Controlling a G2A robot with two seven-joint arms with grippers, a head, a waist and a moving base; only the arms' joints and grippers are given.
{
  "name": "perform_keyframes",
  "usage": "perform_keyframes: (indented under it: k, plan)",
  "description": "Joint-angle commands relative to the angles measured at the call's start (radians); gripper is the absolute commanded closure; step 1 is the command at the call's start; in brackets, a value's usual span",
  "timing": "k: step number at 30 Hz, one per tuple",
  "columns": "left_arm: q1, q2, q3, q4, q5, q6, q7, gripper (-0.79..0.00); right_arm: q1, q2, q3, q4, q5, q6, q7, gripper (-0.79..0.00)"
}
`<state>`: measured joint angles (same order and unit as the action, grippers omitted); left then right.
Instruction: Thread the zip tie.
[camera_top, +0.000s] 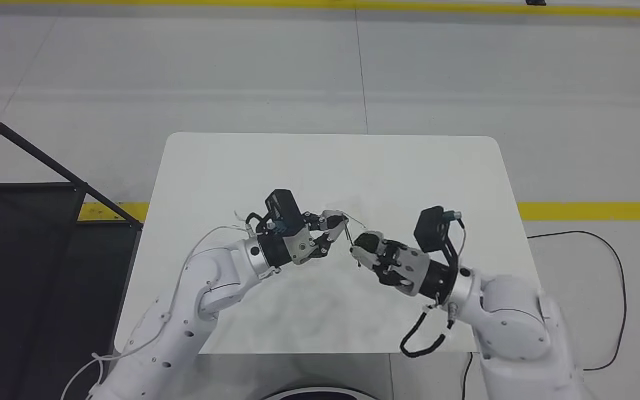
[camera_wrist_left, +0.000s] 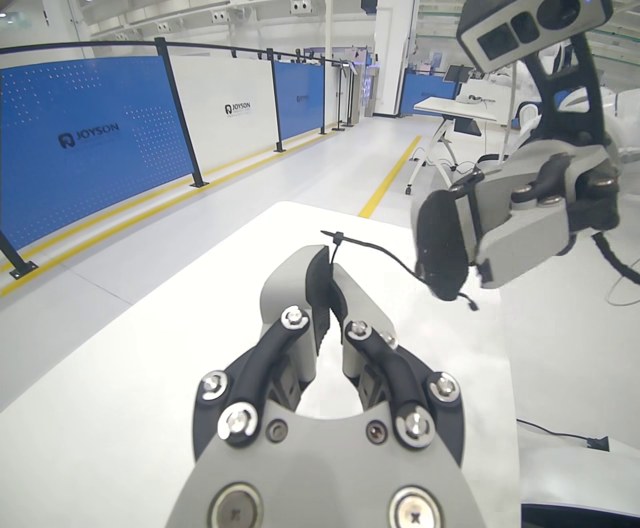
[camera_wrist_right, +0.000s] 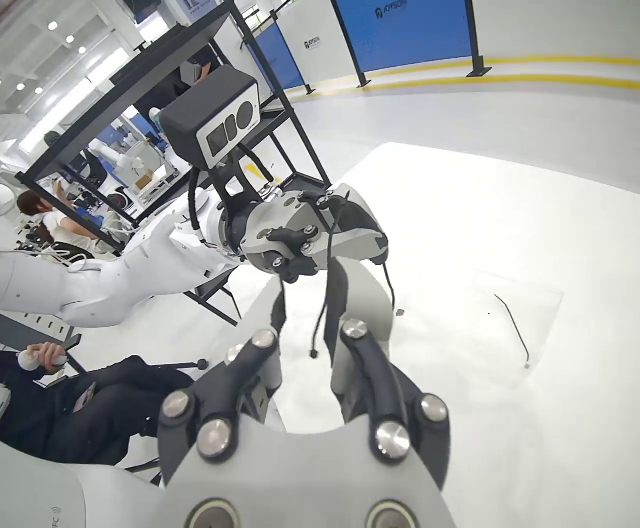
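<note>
**Top:** white worktop (camera_top: 420, 170) fills mid-frame. Both arms come in from the bottom edge, L arm from lower left, R arm from lower right. Left end effector (camera_top: 335, 230) and right end effector (camera_top: 362, 245) sit tip to tip just below frame centre, near each other and lifted off the surface.

**L wrist:** left end effector is clenched, pads pressed together on the zip tie (camera_wrist_left: 370, 246). Grip point is on the strap just under the head, and the head pokes out past the fingertips. The strap leaves the head sideways, sags a bit, and runs across to the right end effector. It goes in behind that one's black pad, and a short bit with a blocky end shows out the far side. The tie is in the air above the worktop, spanning the two end effectors.

**R wrist:** right end effector is part-released, with a clear gap between its fingers. The black strap runs down through that gap, close along one pad, free end dangling. Can't tell if it touches the pad. Left end effector is just beyond, still over the worktop. A second zip tie (camera_wrist_right: 512, 325) lies flat and unlooped on a faint clear sheet (camera_wrist_right: 545, 305), well apart from both end effectors.
</note>
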<state>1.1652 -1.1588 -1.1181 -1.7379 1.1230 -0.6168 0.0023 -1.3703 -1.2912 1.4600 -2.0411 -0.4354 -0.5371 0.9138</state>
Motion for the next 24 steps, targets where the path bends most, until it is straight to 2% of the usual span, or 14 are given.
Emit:
perform_keyframes:
  k: [1,7,10,13,15,24]
  plan:
    - [0.000,0.000,0.000,0.000,0.000,0.000,0.000,0.000,0.009,0.005,0.000,0.009,0.024,-0.009,0.027,0.000]
    - [0.003,-0.001,0.000,-0.004,0.003,0.004,-0.001,0.000,0.025,0.018,-0.001,0.028,0.055,-0.005,0.057,0.000]
    - [0.004,-0.002,0.000,-0.005,0.004,0.005,-0.002,0.000,0.028,0.024,-0.001,0.038,0.072,0.005,0.054,-0.157]
    - [0.003,-0.002,0.001,-0.007,0.005,0.005,-0.004,0.000,0.035,0.029,-0.002,0.047,0.089,0.023,0.056,-0.209]
    - [0.003,-0.002,0.001,-0.006,0.007,0.005,-0.002,0.000,0.041,0.032,-0.003,0.052,0.097,0.036,0.057,-0.289]
    - [0.002,-0.004,0.001,-0.002,0.007,0.005,0.001,0.000,0.068,0.047,-0.027,0.066,0.109,0.065,0.080,-0.274]
